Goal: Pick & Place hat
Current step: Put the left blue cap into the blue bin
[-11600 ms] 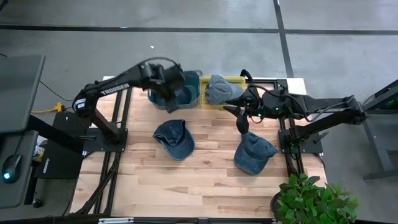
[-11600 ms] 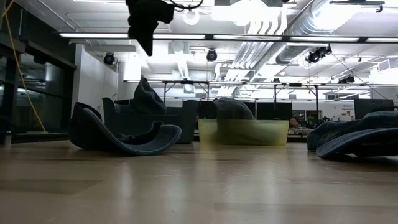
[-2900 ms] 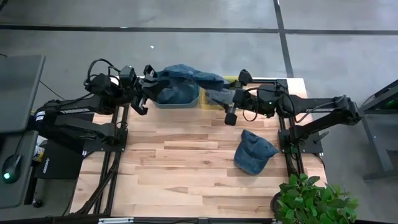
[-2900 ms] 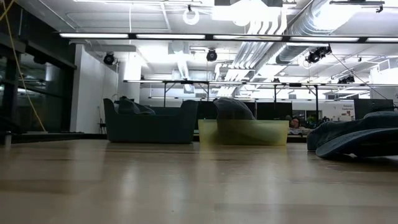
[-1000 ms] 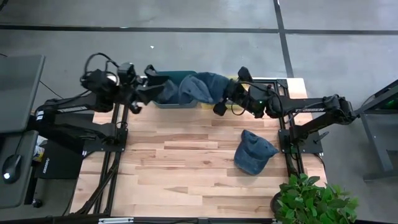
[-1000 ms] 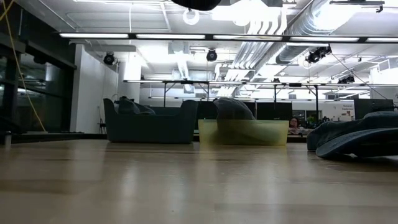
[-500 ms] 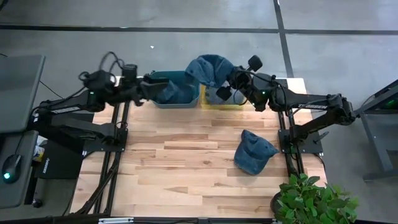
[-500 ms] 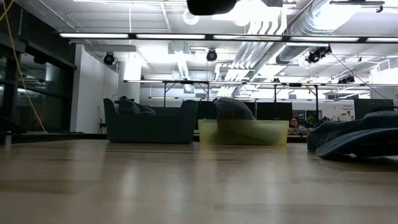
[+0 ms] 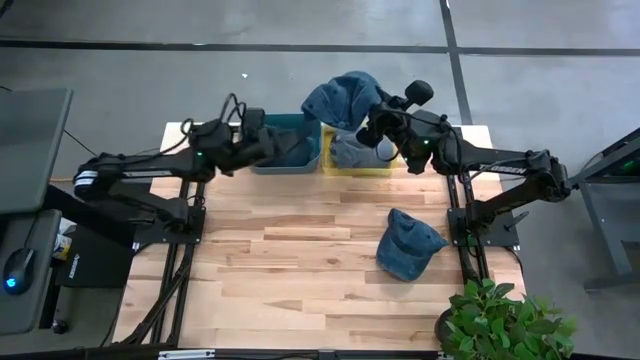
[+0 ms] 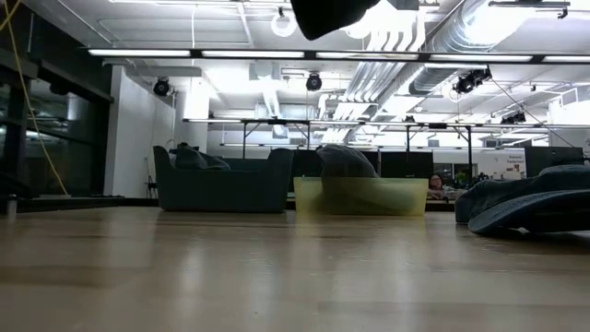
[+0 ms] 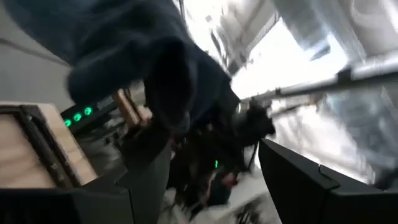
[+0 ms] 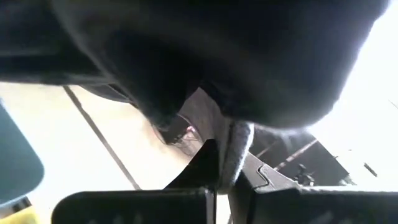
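Note:
A blue denim hat (image 9: 340,100) is up in the air over the far edge, above the bins; it also shows at the top of the low view (image 10: 327,14). My right gripper (image 9: 367,120) is shut on it. My left gripper (image 9: 277,147) stands open over the teal bin (image 9: 295,152), short of the hat, with nothing between its fingers (image 11: 149,180). A second hat (image 9: 346,152) lies in the yellow bin (image 9: 380,168). A third hat (image 9: 408,245) rests on the table at the right. My right gripper pinches a thin grey edge of the hat (image 12: 234,152) between its two fingers. The fingers come about level from the table's right side. The rest of the hat bulges out beyond the fingertips, lifted clear of the bins and the table.
The teal bin (image 10: 226,184) and the yellow bin (image 10: 359,195) stand side by side at the table's far edge. A potted plant (image 9: 505,320) stands off the near right corner. The wooden table top (image 9: 280,270) lies bare at the near left.
The hat, held by my left gripper a few seconds ago, has come away from it and now hangs only from my right gripper, which has rolled and carried it up toward the far edge. My left gripper has moved right and up over the teal bin.

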You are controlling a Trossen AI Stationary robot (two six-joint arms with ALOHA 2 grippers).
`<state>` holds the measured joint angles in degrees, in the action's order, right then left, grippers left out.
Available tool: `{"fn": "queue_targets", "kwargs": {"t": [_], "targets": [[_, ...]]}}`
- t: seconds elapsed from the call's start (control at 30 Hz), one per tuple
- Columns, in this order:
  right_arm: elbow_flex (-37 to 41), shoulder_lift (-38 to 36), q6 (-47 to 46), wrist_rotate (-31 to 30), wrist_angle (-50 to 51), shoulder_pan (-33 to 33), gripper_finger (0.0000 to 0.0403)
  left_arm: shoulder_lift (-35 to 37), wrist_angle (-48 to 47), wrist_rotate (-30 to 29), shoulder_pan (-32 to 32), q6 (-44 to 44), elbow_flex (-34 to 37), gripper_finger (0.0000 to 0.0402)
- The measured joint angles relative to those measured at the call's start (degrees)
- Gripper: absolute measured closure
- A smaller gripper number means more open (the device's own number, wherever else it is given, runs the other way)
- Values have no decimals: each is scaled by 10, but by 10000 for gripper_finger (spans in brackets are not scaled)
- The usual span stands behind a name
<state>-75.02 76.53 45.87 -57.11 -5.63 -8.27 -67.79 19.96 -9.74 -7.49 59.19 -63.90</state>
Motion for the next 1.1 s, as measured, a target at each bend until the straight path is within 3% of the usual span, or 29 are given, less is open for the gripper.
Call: {"fn": "queue_targets", "kwargs": {"t": [0.23,0.43,0.8,1.1], "targets": [[0,0,40,-15,-7,-4,397,-61,39,-80,0,98,-2,161],[0,0,34,-2,2,-19,398,-103,147,-74,0,103,-3,161],[0,0,19,39,6,-20,398,-154,211,-127,0,119,-14,161],[0,0,-20,62,49,-20,398,-191,221,-121,0,120,-46,161]]}}
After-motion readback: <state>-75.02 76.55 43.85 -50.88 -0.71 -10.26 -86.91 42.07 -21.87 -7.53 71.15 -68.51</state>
